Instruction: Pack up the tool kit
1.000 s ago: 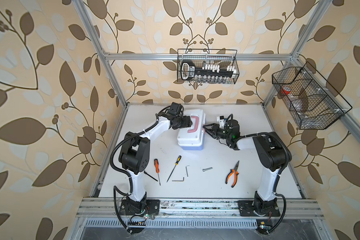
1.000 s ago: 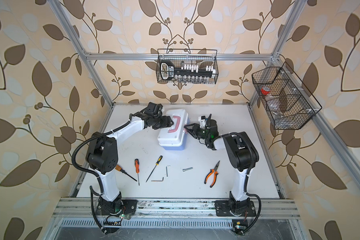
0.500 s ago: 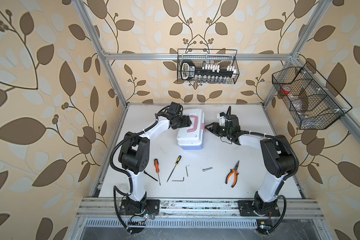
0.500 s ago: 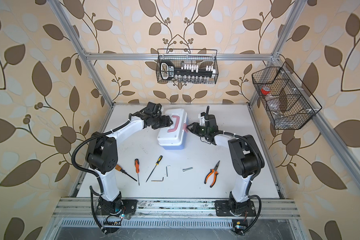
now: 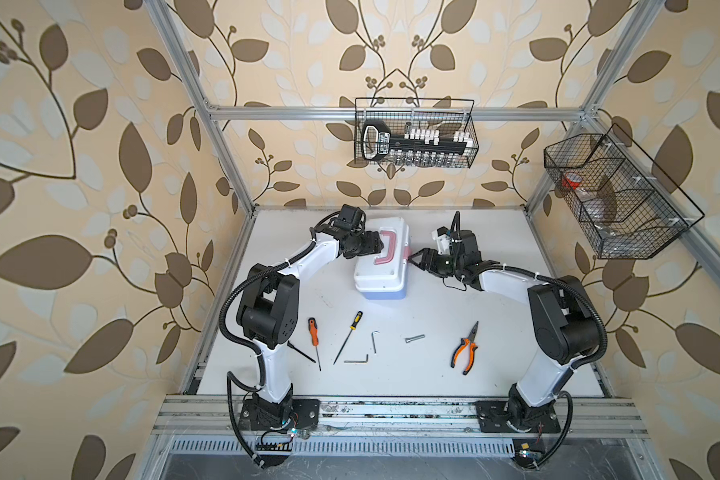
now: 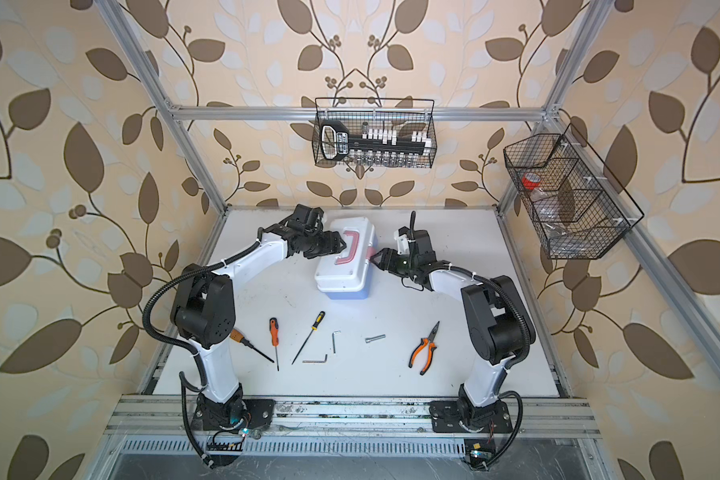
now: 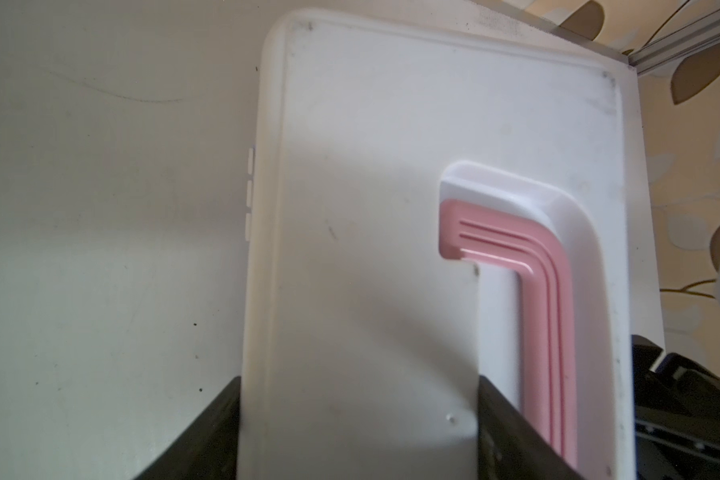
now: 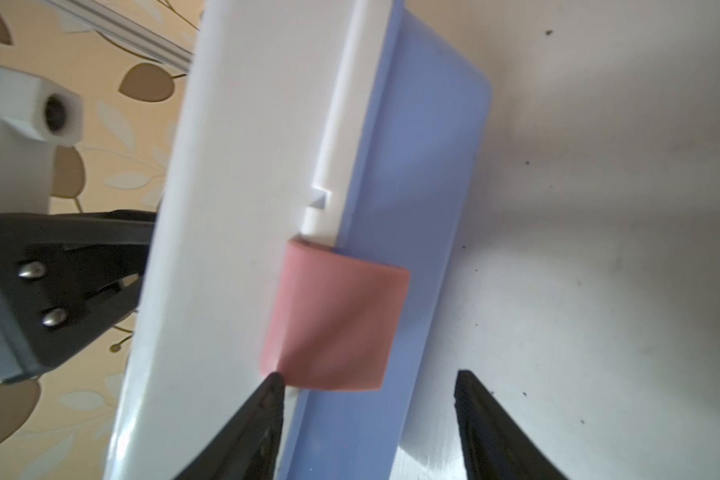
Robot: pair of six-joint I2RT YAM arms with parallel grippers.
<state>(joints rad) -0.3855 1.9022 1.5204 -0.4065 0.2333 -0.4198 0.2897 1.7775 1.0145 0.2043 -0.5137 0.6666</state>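
The tool kit (image 5: 381,266) sits closed at the back middle of the table (image 5: 433,374), white lid up. My right gripper (image 8: 366,376) has just spread its jaws from a narrower set while nosing in at the pink latch (image 8: 333,320). They now stand fairly wide, one fingertip (image 8: 269,399) touching the latch's edge, the other clear over the table, holding nothing. I judge the latch is being worked loose, so opening the lid comes next. My left gripper (image 7: 357,380) stays wide, apparently clamped across the lid beside the handle (image 7: 549,311). The pliers (image 5: 465,349) and other tools lie unpacked near the front.
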